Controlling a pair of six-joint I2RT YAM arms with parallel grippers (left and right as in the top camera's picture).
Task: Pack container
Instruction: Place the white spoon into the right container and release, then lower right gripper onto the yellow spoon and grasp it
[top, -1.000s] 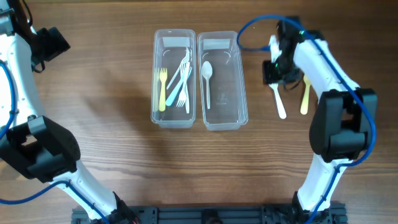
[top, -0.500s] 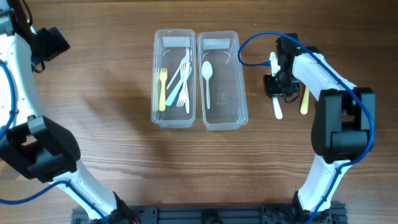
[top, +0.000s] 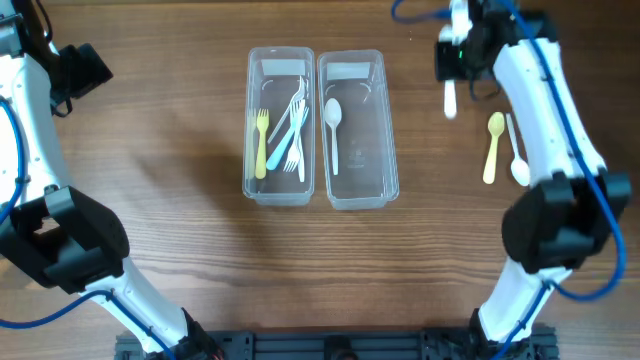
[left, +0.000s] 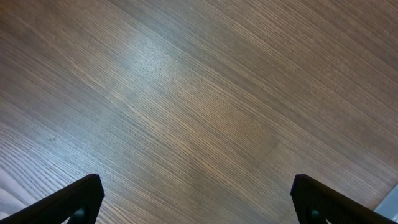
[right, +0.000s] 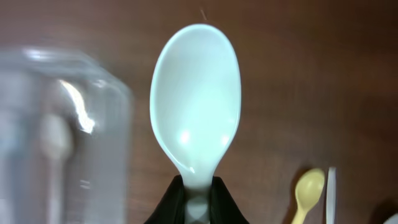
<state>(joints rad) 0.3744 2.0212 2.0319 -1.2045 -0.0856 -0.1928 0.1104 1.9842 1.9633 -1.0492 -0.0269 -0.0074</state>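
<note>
**Right gripper** (top: 455, 58): closed on the neck of a white spoon (right: 196, 106). The bowl sticks out past the fingertips. The spoon seems to be off the table (top: 180, 200), at the far right part of the work area.

**Left gripper** (left: 199, 202): jaws wide apart and holding nothing. Only bare wood shows under it, and it is well apart from every task item.

**Right container** (top: 368, 150): clear, long axis running near to far. It holds one packed spoon (top: 333, 120) lying along that axis, bowl at the far end.

**Left container** (top: 252, 120): clear and touching the right container's side. It holds forks (top: 290, 140) in yellow, white and pale blue.

**Loose on the table**: a yellow spoon (top: 492, 145) and a second white spoon (top: 517, 160), just beside each other. Both are on the near side of the right gripper, on the side away from the containers.

**Key relation**: the right container lies to the left of the right gripper and somewhat nearer the robot's base. From above, the held spoon's long axis runs roughly parallel to the container's. The move should therefore be mostly a sideways carry with little turning. The right arm is much the nearer one.

**Status (judged)**: forks sorted, one spoon packed, one in hand, two not yet picked up.

**Risk (judged)**: the hold on the thin neck is narrow, so the spoon may swivel during the carry.
</note>
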